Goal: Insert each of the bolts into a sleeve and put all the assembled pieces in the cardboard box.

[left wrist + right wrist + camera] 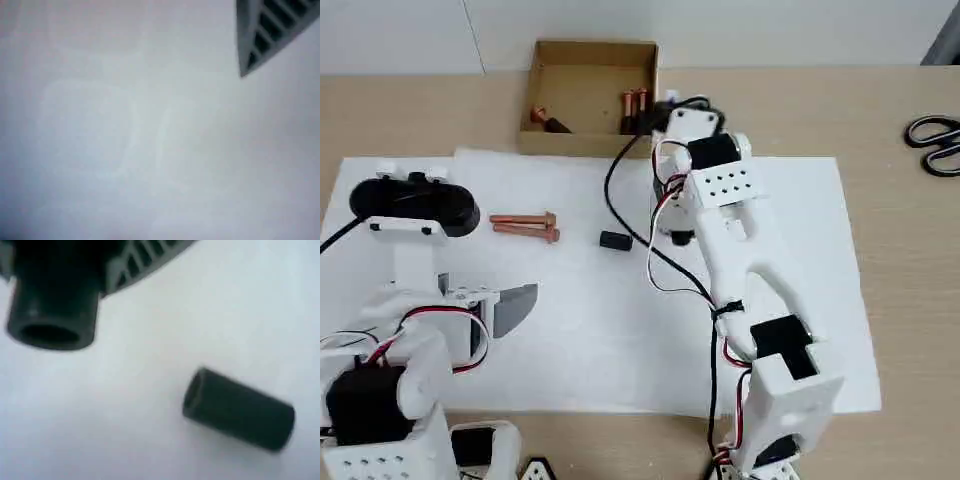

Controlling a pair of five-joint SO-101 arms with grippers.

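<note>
The left arm (415, 290) is folded back, left gripper (510, 308) pointed down; the right arm (745, 250) is stretched forward, right gripper (100, 270) clamped on a sleeve (52, 305).

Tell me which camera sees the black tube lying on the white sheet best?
Right wrist view: the short black plastic sleeve lies close, open end visible. High view: a small dark block. Left wrist view faces the white sheet.

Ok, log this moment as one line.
right gripper: shut on held sleeve over white sheet | loose sleeve: lying nearby | two bolts: bare, on sheet | cardboard box: assembled pieces inside | left gripper: over sheet
</note>
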